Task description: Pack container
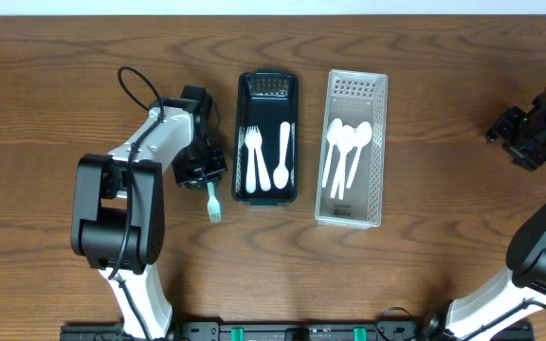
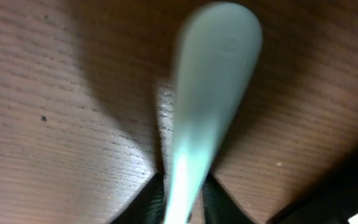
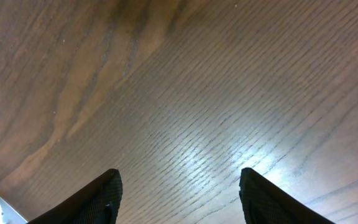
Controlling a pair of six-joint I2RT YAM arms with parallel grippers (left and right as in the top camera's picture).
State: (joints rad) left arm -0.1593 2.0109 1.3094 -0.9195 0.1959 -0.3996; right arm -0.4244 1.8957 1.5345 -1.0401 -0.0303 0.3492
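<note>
My left gripper (image 1: 207,177) is shut on the handle of a light teal plastic fork (image 1: 213,204), left of the black tray; the fork's tines point toward the table's front. In the left wrist view the fork (image 2: 210,93) is blurred and runs up from between my fingers (image 2: 182,205), close over the wood. The black tray (image 1: 294,142) holds a white fork, a spoon and another white utensil. The clear tray (image 1: 380,142) holds three white spoons. My right gripper (image 1: 518,128) is open and empty at the far right; its fingers (image 3: 179,199) frame bare wood.
The two trays stand side by side at the table's centre. Bare brown wood surrounds them. The arm bases stand at the front edge, left and right.
</note>
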